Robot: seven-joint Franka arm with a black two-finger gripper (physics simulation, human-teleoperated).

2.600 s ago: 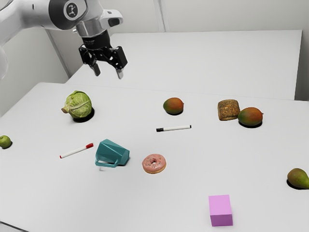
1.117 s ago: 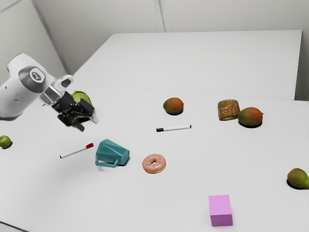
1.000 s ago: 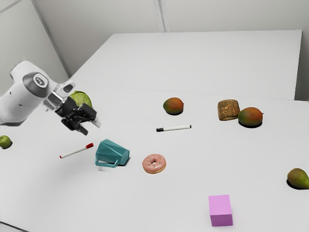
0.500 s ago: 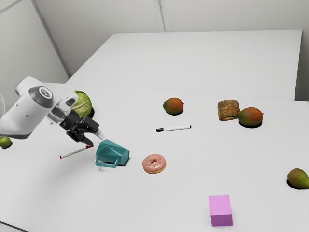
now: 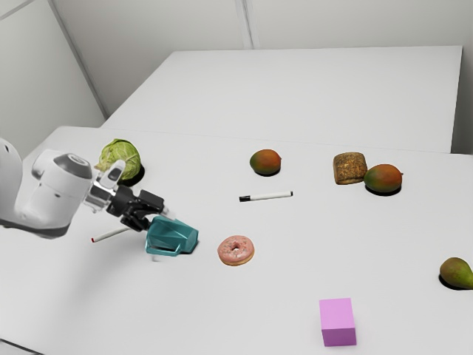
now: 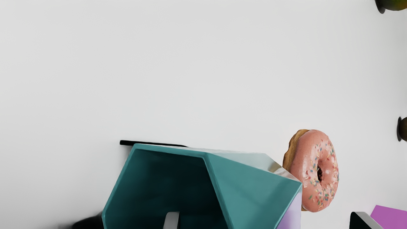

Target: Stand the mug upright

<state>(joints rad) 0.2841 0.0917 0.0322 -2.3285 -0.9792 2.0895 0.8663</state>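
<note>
The teal mug (image 5: 177,237) lies on its side on the table, its base toward the donut and its handle toward the exterior view's near edge. My gripper (image 5: 157,220) is tilted low at the mug's open end. In the wrist view, the mug (image 6: 251,187) shows its dark mouth and a slanted side wall. There my gripper (image 6: 266,220) has its fingertips wide apart, one in front of the mouth and the other past the mug's base end. Nothing is pinched between them; whether either finger touches the mug is unclear.
A pink donut (image 5: 236,251) rests just past the mug's base. Around it are a black-capped marker (image 5: 267,196), mango (image 5: 265,162) and purple cube (image 5: 338,322). A red marker (image 5: 109,235) lies partly behind my hand, near a cabbage (image 5: 120,160). Farther off sits a pear (image 5: 457,274).
From high above the table my hand has swung down and tilted, then lowered past the cabbage to the mug's mouth, covering part of the red marker. The mug has not visibly moved.
</note>
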